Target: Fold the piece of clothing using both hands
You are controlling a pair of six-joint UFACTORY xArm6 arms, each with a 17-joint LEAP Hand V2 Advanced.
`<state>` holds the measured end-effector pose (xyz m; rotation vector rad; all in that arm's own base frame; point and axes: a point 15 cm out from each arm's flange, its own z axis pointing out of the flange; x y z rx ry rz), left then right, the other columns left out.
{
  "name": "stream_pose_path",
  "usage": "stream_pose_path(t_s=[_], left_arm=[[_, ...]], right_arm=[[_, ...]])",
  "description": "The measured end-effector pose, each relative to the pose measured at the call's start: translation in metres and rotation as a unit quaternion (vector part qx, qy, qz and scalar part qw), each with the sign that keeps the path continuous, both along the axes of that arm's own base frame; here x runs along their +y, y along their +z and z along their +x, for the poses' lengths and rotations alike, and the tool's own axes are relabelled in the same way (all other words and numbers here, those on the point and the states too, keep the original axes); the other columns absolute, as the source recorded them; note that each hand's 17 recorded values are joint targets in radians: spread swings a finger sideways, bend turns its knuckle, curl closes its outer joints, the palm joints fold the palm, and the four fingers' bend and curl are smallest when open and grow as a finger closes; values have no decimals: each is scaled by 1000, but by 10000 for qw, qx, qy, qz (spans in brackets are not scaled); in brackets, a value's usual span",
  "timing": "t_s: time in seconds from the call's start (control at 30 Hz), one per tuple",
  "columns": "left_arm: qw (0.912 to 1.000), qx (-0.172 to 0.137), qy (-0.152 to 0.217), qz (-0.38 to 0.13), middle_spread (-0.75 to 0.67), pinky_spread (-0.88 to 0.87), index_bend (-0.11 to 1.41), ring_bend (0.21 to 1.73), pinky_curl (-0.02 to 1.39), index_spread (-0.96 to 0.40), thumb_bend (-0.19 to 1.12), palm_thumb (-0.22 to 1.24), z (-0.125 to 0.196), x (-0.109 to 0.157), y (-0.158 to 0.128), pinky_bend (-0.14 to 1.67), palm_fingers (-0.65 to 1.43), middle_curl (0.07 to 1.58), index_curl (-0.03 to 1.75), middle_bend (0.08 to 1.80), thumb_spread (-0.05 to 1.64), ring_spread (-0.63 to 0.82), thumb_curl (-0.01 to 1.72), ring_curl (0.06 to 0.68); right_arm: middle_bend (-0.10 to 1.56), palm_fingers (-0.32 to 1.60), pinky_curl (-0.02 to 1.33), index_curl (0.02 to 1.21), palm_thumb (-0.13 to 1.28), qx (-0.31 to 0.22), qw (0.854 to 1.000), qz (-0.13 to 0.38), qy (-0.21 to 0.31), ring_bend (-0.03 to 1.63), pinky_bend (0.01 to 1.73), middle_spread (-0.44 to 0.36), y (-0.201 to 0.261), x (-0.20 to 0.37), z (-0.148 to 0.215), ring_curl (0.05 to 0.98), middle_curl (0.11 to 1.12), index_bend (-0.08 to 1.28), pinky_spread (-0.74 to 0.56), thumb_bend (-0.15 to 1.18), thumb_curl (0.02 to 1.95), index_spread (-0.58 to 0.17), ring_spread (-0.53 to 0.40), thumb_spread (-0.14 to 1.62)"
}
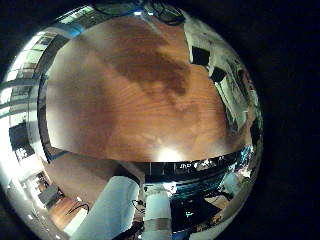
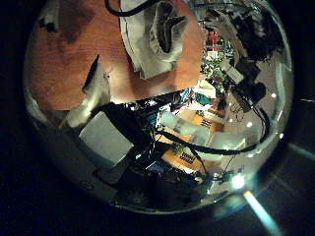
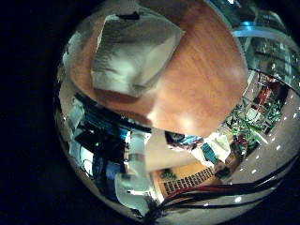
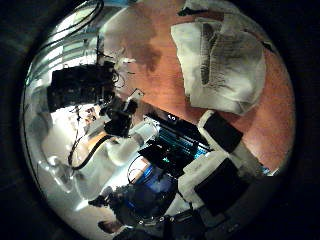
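The piece of clothing [image 3: 131, 52] lies folded in a compact bundle on the wooden table [image 3: 202, 80]. My left hand [image 2: 108, 138] is held above the table, away from the cloth, its fingers [image 2: 95, 79] relaxed at the view's edge. My right hand [image 4: 225, 175] is also above the table and away from the cloth. Neither hand touches the cloth.
The left little finger side palm view shows bare tabletop [image 1: 130, 95] with a shadow on it and a table edge [image 1: 190, 162]. Past the table edge are desks, equipment and room clutter [image 4: 85, 85].
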<state>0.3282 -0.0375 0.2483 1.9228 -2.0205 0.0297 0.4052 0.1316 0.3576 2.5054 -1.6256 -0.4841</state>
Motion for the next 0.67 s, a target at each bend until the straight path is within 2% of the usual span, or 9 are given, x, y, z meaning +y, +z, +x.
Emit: stream_pose_path(t_s=[0.2,0.43,0.67], left_arm=[[10000,10,-48,63,74,-73,197,741,687,-100,-17,712,5,-15,27,329,340,372,539,187,1133,-44,443,303],[9996,143,-213,144,73,-71,198,741,687,-100,-15,710,-4,-20,41,318,339,376,540,189,1148,-44,443,300],[9991,59,-244,338,74,-57,199,728,683,-100,-16,702,-12,-15,56,309,336,379,541,190,1161,-37,443,296]], right_arm=[[624,206,304,472,896,-503,9977,89,-438,733,554,-191,49,-54,-9,286,429,266,180,-9,562,-381,-141,1316],[544,223,278,455,804,-398,9985,36,-387,661,506,-151,64,-99,-32,263,403,241,207,-16,523,-377,-97,1385],[480,243,256,441,738,-49,9984,19,-569,599,445,-121,38,-114,-57,244,385,213,231,-11,485,-373,-57,1429]])
